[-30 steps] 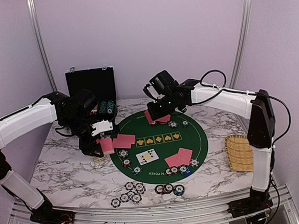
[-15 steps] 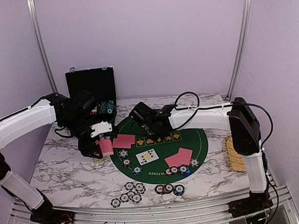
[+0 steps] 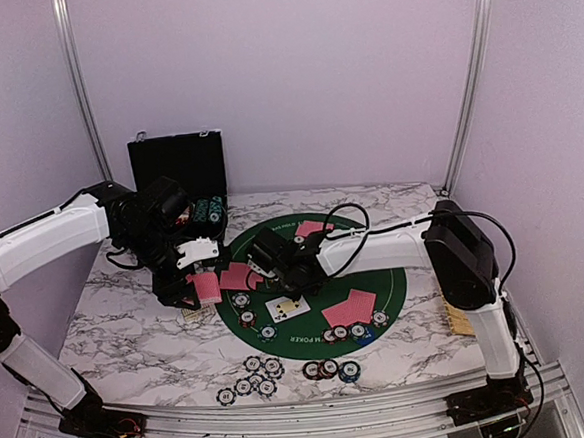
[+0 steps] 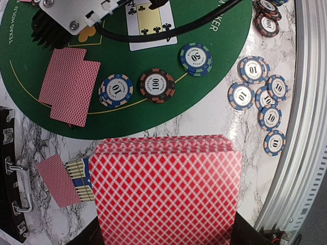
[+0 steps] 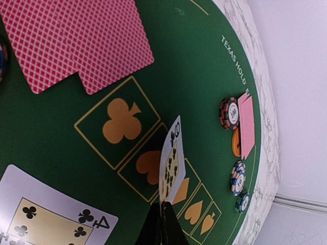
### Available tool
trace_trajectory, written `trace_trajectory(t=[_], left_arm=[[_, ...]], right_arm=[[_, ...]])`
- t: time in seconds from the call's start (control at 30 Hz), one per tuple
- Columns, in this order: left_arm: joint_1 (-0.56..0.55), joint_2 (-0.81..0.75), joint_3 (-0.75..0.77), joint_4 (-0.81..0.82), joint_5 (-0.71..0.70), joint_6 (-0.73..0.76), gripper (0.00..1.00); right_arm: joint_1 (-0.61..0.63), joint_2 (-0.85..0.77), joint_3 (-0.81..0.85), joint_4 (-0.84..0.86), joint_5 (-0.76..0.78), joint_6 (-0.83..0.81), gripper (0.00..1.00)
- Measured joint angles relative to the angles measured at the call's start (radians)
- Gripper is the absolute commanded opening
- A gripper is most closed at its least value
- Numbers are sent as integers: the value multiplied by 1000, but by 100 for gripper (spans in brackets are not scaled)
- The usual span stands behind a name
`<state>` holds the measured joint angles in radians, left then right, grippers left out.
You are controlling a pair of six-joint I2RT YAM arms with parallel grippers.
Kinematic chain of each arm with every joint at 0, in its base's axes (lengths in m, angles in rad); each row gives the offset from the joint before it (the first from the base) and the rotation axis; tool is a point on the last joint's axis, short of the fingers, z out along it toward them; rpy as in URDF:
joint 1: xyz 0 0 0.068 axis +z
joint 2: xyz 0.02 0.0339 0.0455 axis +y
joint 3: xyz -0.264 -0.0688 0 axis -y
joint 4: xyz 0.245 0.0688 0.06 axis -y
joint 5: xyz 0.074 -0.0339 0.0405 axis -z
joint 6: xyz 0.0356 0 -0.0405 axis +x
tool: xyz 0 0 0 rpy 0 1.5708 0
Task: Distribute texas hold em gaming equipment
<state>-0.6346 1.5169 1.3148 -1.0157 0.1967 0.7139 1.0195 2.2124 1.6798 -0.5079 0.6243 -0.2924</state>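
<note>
My left gripper point(image 3: 202, 285) is shut on a deck of red-backed cards point(image 4: 166, 189) and holds it above the table's left side; the deck hides its fingers. My right gripper point(image 5: 163, 205) is shut on the lower edge of a face-up clubs card point(image 5: 172, 161) and holds it upright over the suit boxes of the green mat point(image 3: 380, 263). A face-up 4 of clubs point(image 5: 46, 217) lies near it. Pairs of red-backed cards point(image 3: 350, 306) lie at three seats, each with poker chips point(image 4: 157, 85) beside it. An orange button point(image 5: 235, 142) lies at the far seat.
A black case point(image 3: 178, 165) stands open at the back left. Loose chip clusters point(image 3: 254, 376) lie near the front edge. The yellow woven tray point(image 3: 460, 318) shows partly behind the right arm. A small striped box point(image 4: 80, 178) lies beside the mat, under the deck.
My right arm has swung from the mat's far edge left and nearer, to mid-mat beside my left gripper, uncovering the far pair of red cards. The left arm has not moved.
</note>
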Motion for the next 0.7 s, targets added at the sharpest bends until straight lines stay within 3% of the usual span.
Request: trace_trajectory(t=[0.37, 0.6, 0.7], left_arm=[[1, -3, -2, 0, 0, 0, 0], [1, -3, -2, 0, 0, 0, 0], [1, -4, -2, 0, 0, 0, 0]], right_arm=[[19, -4, -48, 4, -93, 13, 55], [3, -67, -78, 6, -162, 75, 72], [-38, -154, -99, 23, -229, 158, 75]])
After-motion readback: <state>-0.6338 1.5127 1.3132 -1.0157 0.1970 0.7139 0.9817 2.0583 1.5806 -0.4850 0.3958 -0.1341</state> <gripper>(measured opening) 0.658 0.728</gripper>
